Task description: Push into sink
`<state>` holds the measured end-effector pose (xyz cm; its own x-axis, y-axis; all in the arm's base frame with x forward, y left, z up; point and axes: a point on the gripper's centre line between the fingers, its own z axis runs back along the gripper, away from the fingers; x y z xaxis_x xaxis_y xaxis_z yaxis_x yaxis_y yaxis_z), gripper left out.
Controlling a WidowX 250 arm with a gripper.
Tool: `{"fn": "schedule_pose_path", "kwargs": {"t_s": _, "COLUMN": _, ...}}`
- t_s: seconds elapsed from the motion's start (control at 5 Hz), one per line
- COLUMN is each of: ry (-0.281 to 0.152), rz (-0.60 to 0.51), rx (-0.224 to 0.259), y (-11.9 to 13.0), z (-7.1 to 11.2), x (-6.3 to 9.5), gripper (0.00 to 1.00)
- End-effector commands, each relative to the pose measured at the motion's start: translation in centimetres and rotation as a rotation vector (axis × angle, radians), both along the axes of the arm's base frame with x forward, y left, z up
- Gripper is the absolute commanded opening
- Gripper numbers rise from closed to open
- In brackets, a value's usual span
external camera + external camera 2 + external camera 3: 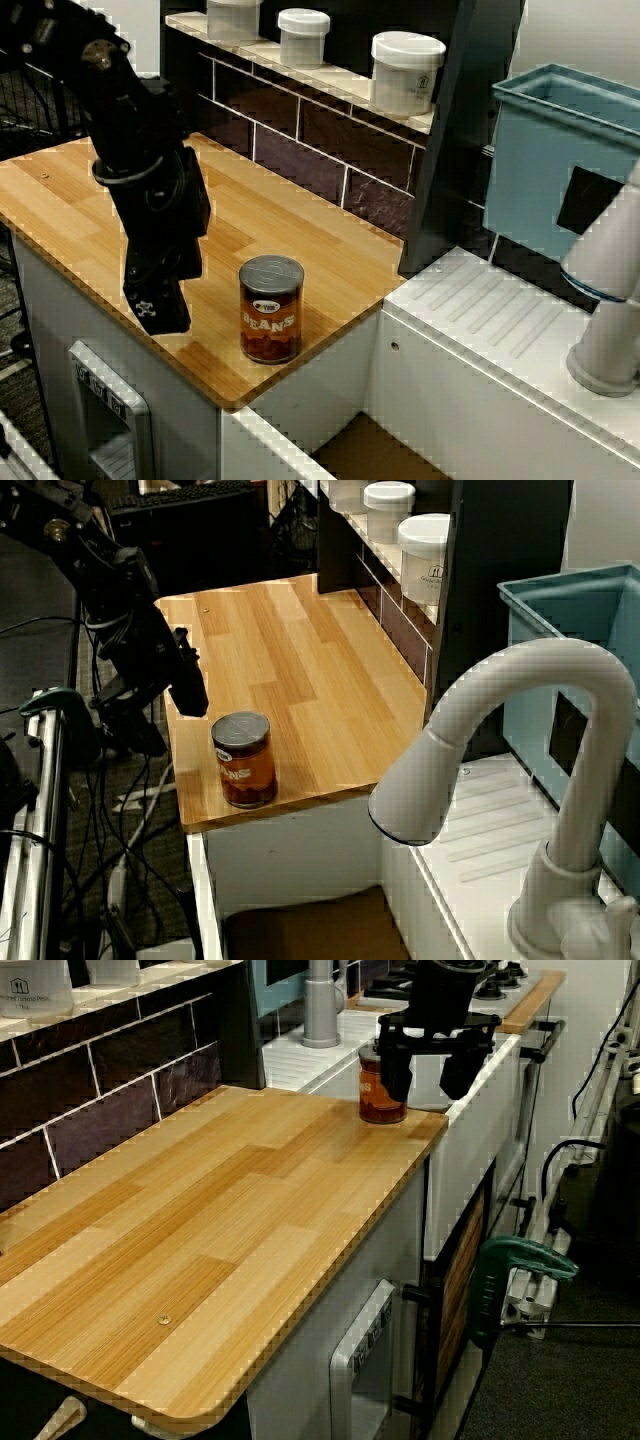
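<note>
Cylindrical metal can point(271, 309) (paper label) upright on smooth wooden counter point(270, 215).

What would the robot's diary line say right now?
gripper: open, beside beans can, not touching | beans can: upright, near wooden counter edge | sink: no can inside

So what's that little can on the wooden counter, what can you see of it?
The can is a small cylinder with a grey metal lid and a brown-orange label reading BEANS. It stands upright near the edge of the wooden counter, close to the sink. The robot's black hand is beside it, seemingly not gripping it.
</note>
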<state>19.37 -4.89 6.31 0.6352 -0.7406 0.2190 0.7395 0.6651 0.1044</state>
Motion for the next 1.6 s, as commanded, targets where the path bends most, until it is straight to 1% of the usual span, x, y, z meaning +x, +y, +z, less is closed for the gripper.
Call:
{"fn": "schedule_pose_path", "kwargs": {"t_s": 0.0, "ry": 0.003, "rz": 0.011, "rx": -0.021, "y": -1.4, "z": -0.2, "x": 1.8, "gripper": 1.00}}
{"fn": "schedule_pose_path", "kwargs": {"t_s": 0.2, "ry": -0.006, "rz": 0.030, "rx": -0.009, "y": -2.2, "z": -0.7, "x": 2.8, "gripper": 1.00}}
{"fn": "schedule_pose_path", "kwargs": {"t_s": 0.4, "ry": -0.001, "rz": 0.044, "rx": -0.022, "y": -2.6, "z": -0.8, "x": 3.8, "gripper": 1.00}}
{"fn": "schedule_pose_path", "kwargs": {"t_s": 0.6, "ry": 0.008, "rz": 0.064, "rx": -0.048, "y": -2.9, "z": -0.3, "x": 4.6, "gripper": 1.00}}
{"fn": "schedule_pose_path", "kwargs": {"t_s": 0.8, "ry": -0.003, "rz": 0.078, "rx": -0.041, "y": -3.7, "z": 0.1, "x": 5.2, "gripper": 1.00}}
{"fn": "schedule_pose_path", "kwargs": {"t_s": 1.0, "ry": 0.021, "rz": 0.056, "rx": -0.041, "y": -4.3, "z": 0.1, "x": 5.8, "gripper": 1.00}}
{"fn": "schedule_pose_path", "kwargs": {"t_s": 1.2, "ry": 0.050, "rz": 0.036, "rx": -0.051, "y": -4.8, "z": 0.0, "x": 5.8, "gripper": 1.00}}
{"fn": "schedule_pose_path", "kwargs": {"t_s": 1.4, "ry": 0.079, "rz": 0.005, "rx": -0.036, "y": -6.1, "z": -0.7, "x": 5.7, "gripper": 1.00}}
